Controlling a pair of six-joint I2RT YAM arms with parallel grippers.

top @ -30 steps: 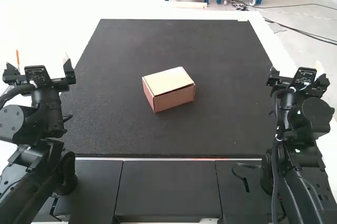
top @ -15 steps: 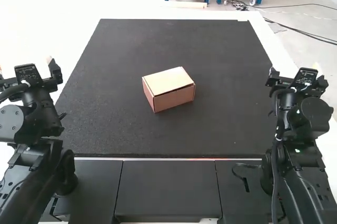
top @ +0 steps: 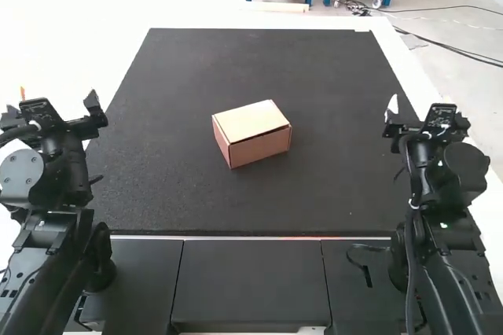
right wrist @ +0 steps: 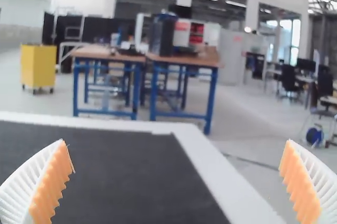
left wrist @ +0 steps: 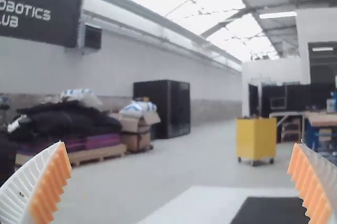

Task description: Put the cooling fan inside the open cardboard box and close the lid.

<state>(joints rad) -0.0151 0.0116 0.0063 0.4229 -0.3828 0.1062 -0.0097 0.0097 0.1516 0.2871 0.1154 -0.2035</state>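
A small brown cardboard box sits in the middle of the black mat, its lid flat and shut. My left gripper is held up off the mat's left edge, well away from the box. In the left wrist view its white ribbed fingers with orange pads stand wide apart and open, with nothing between them. My right gripper is raised at the mat's right edge, also far from the box. It is open and empty, pointing over the mat's far right corner.
The mat lies on a white table top that shows past its right and far edges. A dark panel runs along the table's front between the two arm bases.
The left wrist swung outward to the left, then turned back a little toward the mat. The right gripper shifted slightly left and rotated. The box has not moved.
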